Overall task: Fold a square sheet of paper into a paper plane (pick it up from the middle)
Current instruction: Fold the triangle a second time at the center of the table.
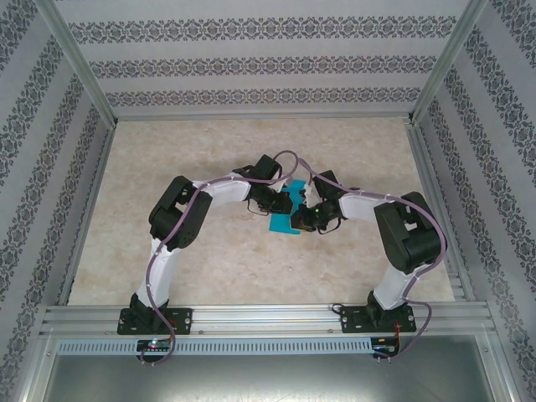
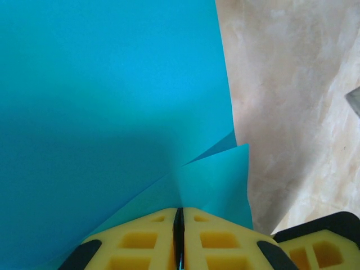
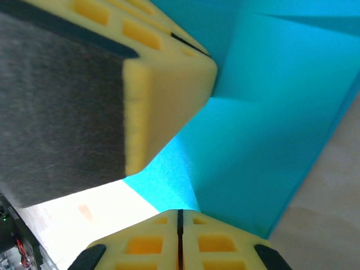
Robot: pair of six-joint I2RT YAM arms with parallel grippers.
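Paper, a partly folded teal sheet (image 1: 283, 219), was at the middle of the table (image 1: 209, 268). The left gripper (image 2: 179, 211) pinched it from nine o'clock and the right gripper (image 3: 180, 212) from three o'clock. Both jaws were closed tight on its layers, probably to steady the fold for creasing.

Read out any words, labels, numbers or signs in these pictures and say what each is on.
No text can be read.
Paper: plain teal, no print.
Yellow fingers: no marks.
Wall pattern: ornament, not lettering.
Arm bases: any labels are too small to read.
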